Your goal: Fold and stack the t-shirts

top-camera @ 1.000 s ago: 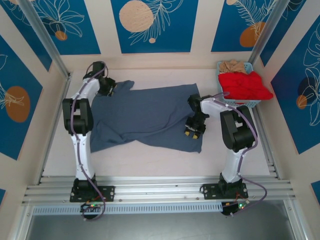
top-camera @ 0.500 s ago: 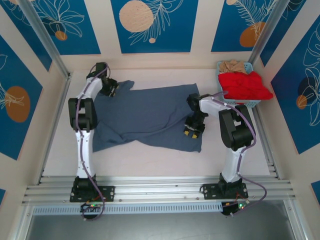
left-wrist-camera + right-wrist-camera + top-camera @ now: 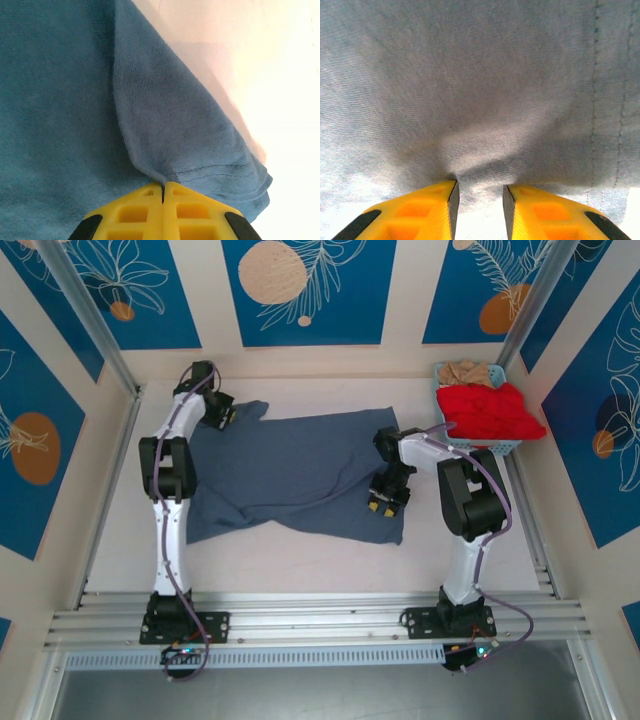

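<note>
A light-blue mesh basket (image 3: 478, 447) sits at the upper right of the top view, at the right edge of the table (image 3: 300, 560). A bright red t-shirt (image 3: 490, 410) is heaped in it and spills over its right rim, and a crumpled beige t-shirt (image 3: 470, 372) lies behind the red one at the basket's upper end

The left arm stretches up the left side of the frame, and the left gripper (image 3: 222, 412) sits at the upper left corner of the slate-blue t-shirt (image 3: 290, 465), on its sleeve. In the left wrist view its yellow fingers (image 3: 135, 212) are pressed together with no gap, pinching a raised fold of the cloth just beside the stitched sleeve hem (image 3: 220, 172)

The right arm bends in from the right, and the right gripper (image 3: 386, 502) points down on the right part of the same shirt, near its lower right corner. In the right wrist view its jaws stand a little apart with a plain gap between them. The tips are down on the cloth, and a small pucker (image 3: 477, 150) rises just ahead of the gap

The slate-blue t-shirt lies spread across the middle of the table, wrinkled, and its lower left part runs down toward the left arm. It lies near the basket without touching it. Blue wall panels (image 3: 308, 290) with leaf prints close in the table
</note>
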